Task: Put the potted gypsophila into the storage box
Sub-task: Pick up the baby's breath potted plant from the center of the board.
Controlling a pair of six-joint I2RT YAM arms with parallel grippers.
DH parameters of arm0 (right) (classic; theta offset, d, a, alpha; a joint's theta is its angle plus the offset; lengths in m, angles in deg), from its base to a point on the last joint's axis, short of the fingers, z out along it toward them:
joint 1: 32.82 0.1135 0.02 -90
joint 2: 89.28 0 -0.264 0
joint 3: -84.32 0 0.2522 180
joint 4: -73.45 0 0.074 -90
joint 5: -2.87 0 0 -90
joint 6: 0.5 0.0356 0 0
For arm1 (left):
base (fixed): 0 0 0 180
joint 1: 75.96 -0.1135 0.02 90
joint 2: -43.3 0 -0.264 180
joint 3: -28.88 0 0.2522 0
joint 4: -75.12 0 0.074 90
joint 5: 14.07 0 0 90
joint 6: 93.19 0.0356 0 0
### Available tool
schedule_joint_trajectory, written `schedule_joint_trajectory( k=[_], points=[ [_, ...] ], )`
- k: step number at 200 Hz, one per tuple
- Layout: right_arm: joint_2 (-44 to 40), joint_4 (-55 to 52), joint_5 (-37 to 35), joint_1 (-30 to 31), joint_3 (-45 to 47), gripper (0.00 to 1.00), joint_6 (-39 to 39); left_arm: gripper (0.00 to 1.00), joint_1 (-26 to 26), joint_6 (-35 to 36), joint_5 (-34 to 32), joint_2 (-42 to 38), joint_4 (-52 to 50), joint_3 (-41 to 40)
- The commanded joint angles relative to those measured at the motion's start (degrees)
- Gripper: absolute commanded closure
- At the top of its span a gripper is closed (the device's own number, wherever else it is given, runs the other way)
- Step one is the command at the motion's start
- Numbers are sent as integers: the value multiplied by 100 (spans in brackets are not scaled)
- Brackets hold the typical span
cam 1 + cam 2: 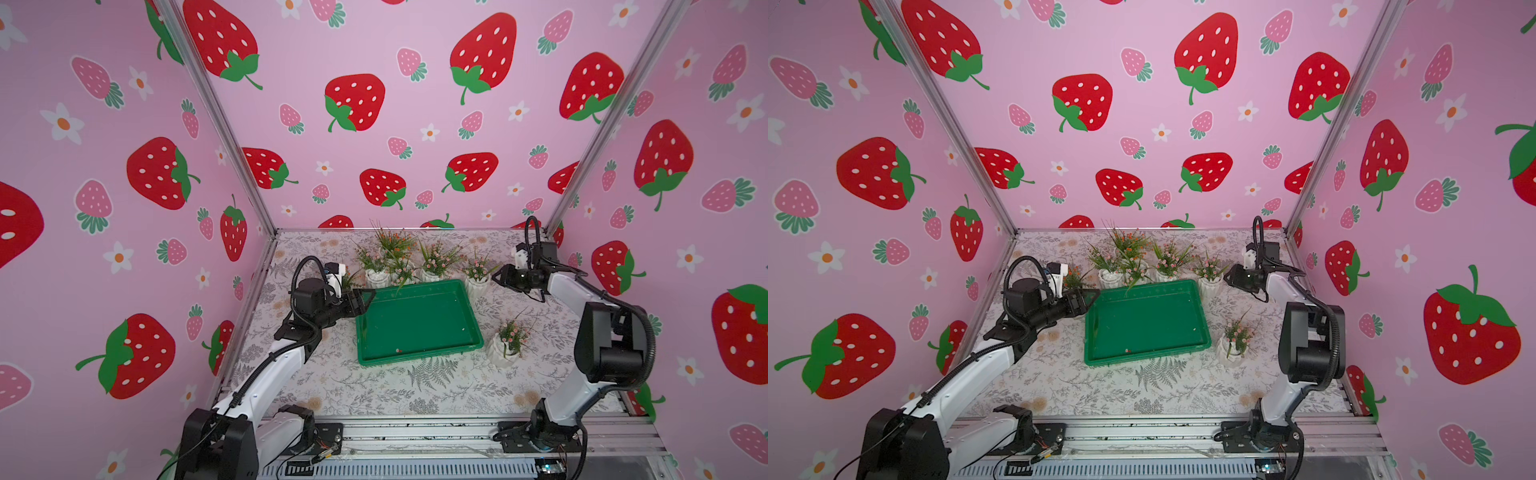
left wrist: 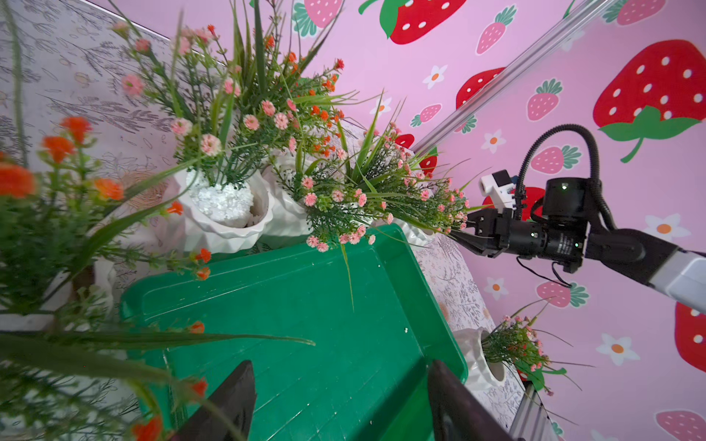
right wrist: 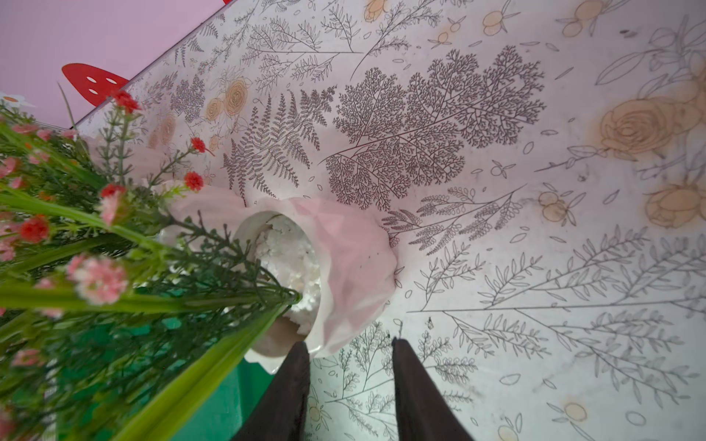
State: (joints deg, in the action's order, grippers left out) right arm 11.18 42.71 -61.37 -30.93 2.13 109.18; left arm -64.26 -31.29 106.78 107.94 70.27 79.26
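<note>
The green storage box [image 1: 419, 357] [image 1: 1144, 359] lies mid-table and holds no pot. Several potted gypsophila in white pots stand along its far side. One with pink flowers [image 1: 477, 286] [image 3: 351, 267] is at the box's far right corner. My right gripper [image 1: 496, 274] [image 3: 348, 343] is open right beside it. One finger is at the pot's rim, and only tablecloth shows between the jaws. Another pot [image 1: 503, 351] [image 2: 473, 359] stands at the box's near right corner. My left gripper [image 1: 368, 297] [image 2: 340, 366] hangs open over the box's far left corner with nothing in it.
More pots with pink and orange flowers [image 1: 392, 249] crowd the back edge. One with orange flowers [image 2: 57, 229] stands close by my left wrist. Pink strawberry walls close in the back and both sides. A metal rail [image 1: 415, 432] runs along the front.
</note>
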Motion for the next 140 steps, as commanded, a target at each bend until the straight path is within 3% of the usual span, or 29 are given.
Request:
schedule_joint_trajectory(
  k=[1, 140],
  points=[
    [213, -222, -57, 113, -333, 63, -125, 30, 99, 153, 534, 224, 7, 333],
    [1070, -1003, -605, 459, -1355, 79, -519, 30, 321, 370, 356, 497, -243, 572]
  ],
)
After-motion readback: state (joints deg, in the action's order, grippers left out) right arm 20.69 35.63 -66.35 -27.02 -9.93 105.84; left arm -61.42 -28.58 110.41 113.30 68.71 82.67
